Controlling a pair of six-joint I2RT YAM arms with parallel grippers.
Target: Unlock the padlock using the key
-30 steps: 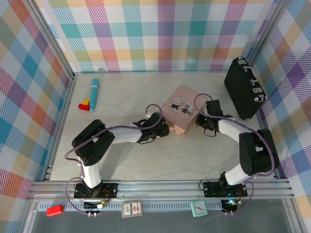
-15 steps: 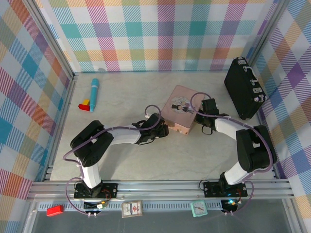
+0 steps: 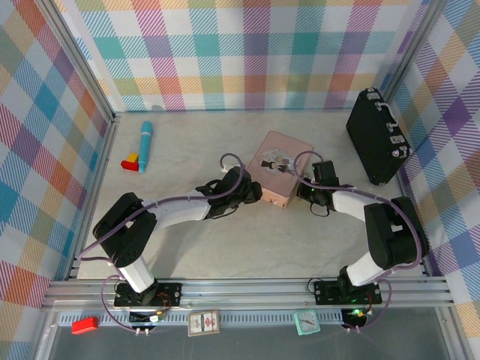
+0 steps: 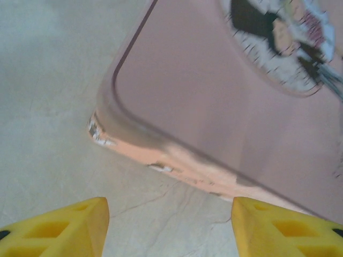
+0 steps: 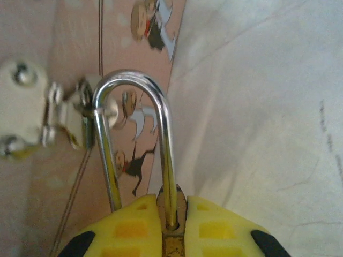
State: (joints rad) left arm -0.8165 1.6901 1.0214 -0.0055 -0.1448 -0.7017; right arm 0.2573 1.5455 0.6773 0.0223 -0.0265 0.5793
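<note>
**Padlock gripped, already unlocked**

From the top camera, the right claw (image 3: pixel 306 196) sits hard against the side of the pink tin (image 3: pixel 279 161), and the left claw (image 3: pixel 253 193) sits at the tin's opposite, near corner, so the tin lies between the two. At this scale I cannot make out the lock itself.

On the left wrist camera, the left claw (image 4: pixel 169 230) has its yellow fingers spread wide with nothing between them. The tin's rounded corner (image 4: pixel 104 126) is just ahead of the tips, not touching them.

On the right wrist camera, the right claw (image 5: pixel 172 206) is pinched tight on the padlock (image 5: pixel 172 243). Its brass body is wedged between the pads and the silver shackle (image 5: pixel 130 76) arches straight out in front. One leg runs by the tin's pale latch fitting (image 5: pixel 32 115), ahead and to the side of the claw. I cannot tell whether it threads through.

My read is that the lock is steadied, which is the first step. I cannot place the key, and the free claw carries nothing, but the shackle has already swung open, so no key work remains.
</note>
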